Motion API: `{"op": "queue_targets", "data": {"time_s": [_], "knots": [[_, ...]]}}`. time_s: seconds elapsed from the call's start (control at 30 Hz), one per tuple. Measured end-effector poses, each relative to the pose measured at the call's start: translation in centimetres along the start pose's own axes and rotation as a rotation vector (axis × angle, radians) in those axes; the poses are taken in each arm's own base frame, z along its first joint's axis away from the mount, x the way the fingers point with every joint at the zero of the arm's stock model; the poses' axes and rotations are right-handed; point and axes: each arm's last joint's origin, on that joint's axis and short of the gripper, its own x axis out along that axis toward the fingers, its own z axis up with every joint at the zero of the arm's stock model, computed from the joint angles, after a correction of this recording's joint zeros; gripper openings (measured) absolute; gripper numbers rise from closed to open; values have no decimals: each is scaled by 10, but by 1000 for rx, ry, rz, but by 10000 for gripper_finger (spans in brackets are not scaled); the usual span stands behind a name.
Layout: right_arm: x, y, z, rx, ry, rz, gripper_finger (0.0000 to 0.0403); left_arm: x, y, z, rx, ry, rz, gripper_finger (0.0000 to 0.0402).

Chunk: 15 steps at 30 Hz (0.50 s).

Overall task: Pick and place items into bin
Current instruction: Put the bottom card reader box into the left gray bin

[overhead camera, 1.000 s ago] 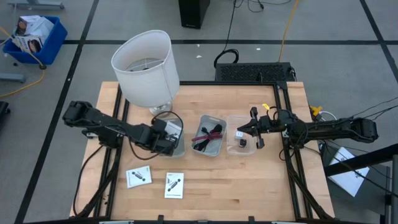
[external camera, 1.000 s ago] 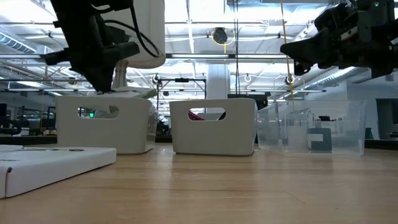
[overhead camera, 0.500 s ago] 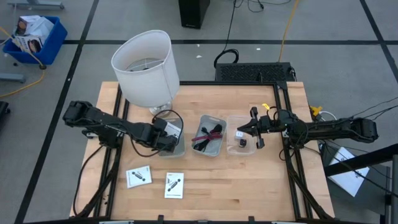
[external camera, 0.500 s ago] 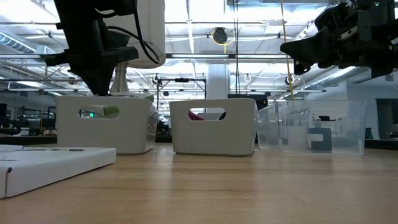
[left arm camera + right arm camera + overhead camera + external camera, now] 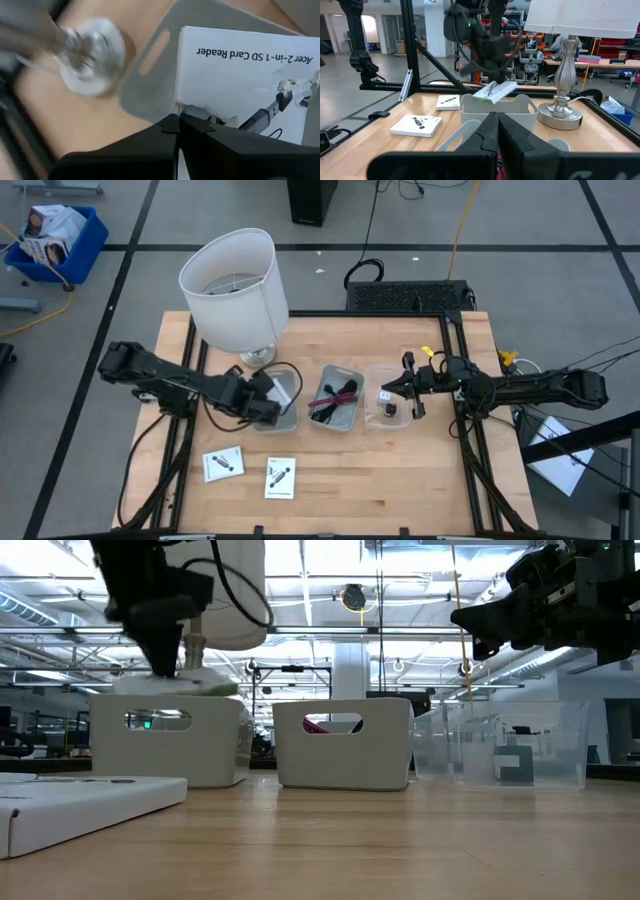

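Note:
My left gripper (image 5: pixel 268 392) is shut on a white packet (image 5: pixel 240 75) printed "SD Card Reader", just above the left grey bin (image 5: pixel 286 420). The packet also shows in the low view (image 5: pixel 178 684) over the bin's rim. Two more white packets (image 5: pixel 223 464) (image 5: pixel 280 477) lie flat on the table near the front edge. The middle bin (image 5: pixel 352 423) holds black and magenta cables (image 5: pixel 335 395). The clear right bin (image 5: pixel 372 375) holds a tiny black cube (image 5: pixel 390 409) and a white tag (image 5: pixel 385 393). My right gripper (image 5: pixel 405 387) is shut and empty above the clear bin. My left gripper pinches the packet at one edge (image 5: pixel 186 106) between its two fingers. The fingers come from above, slanting down. The packet is lifted clear, nearly level and a little tilted, just above the grey bin's rim (image 5: pixel 165 700).
A lamp with a big white shade (image 5: pixel 235 275) stands behind the left bin, its metal base (image 5: pixel 258 356) close to my left gripper, my left arm's cable looping by the bin. The near half of the table (image 5: pixel 400 480) holds only the two flat packets.
My left gripper, still shut on the packet, has risen a little. The packet, which reached down into the grey bin half a second ago, now stands above its rim.

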Motion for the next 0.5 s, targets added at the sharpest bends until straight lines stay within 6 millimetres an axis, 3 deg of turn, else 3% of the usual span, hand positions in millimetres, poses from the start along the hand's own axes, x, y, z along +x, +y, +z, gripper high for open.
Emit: {"op": "queue_targets", "data": {"time_s": [0.3, 0.5], "knots": [[0, 0, 0, -5, 0, 0, 0, -43, -3, 29, 763, -167, -31, 4], [0, 0, 0, -14, 0, 0, 0, -47, 0, 35, 1216, -210, 118, 4]]}}
